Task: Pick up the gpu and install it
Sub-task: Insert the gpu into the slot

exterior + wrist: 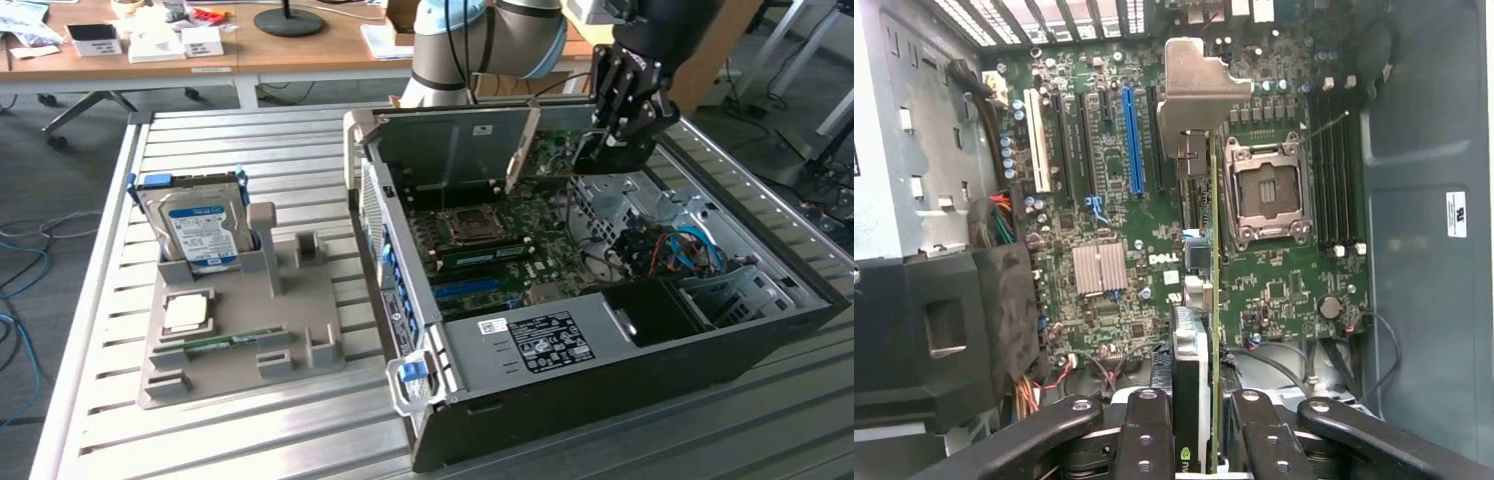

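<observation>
My gripper [617,135] hangs over the far side of the open computer case [747,350] and is shut on the gpu [558,150]. The gpu is a thin dark card held on edge, and its silver bracket [523,148] points toward the exterior view's left. In the wrist view the black fingers [1144,425] clamp the card [1194,330] from both sides. The card runs away from the gripper [1196,412] to its metal bracket [1194,90]. It hovers above the motherboard [1104,215], between the blue slot [1133,140] and the CPU socket [1267,190].
Left of the case, a grey holder tray [240,375] carries an upright hard drive [200,230], a CPU chip [187,312] and a green memory stick [214,341]. Inside the case are the power supply [547,340], drive cages and cables [667,250]. Desks stand behind.
</observation>
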Controlling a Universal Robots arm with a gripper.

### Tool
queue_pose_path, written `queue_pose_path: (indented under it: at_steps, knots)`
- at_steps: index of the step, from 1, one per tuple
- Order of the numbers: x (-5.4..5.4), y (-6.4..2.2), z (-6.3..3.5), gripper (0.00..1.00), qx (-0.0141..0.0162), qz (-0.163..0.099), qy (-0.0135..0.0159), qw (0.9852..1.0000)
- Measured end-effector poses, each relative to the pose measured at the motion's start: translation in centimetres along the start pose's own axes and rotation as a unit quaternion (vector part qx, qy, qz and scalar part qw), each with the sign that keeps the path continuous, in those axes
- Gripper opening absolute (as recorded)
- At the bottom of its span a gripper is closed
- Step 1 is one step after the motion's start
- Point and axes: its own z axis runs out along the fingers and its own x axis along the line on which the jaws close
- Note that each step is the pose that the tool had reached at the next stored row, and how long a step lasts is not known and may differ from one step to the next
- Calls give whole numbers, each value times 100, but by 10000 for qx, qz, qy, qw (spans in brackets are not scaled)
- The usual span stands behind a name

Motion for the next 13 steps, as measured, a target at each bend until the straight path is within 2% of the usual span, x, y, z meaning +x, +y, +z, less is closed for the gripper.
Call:
queue_pose_path:
  at_steps: [6, 13]
  knots:
    - [10, 77, 5, 27, 0, 0, 0, 10000]
    - [26, 126, 31, 27, 0, 0, 1, 10000]
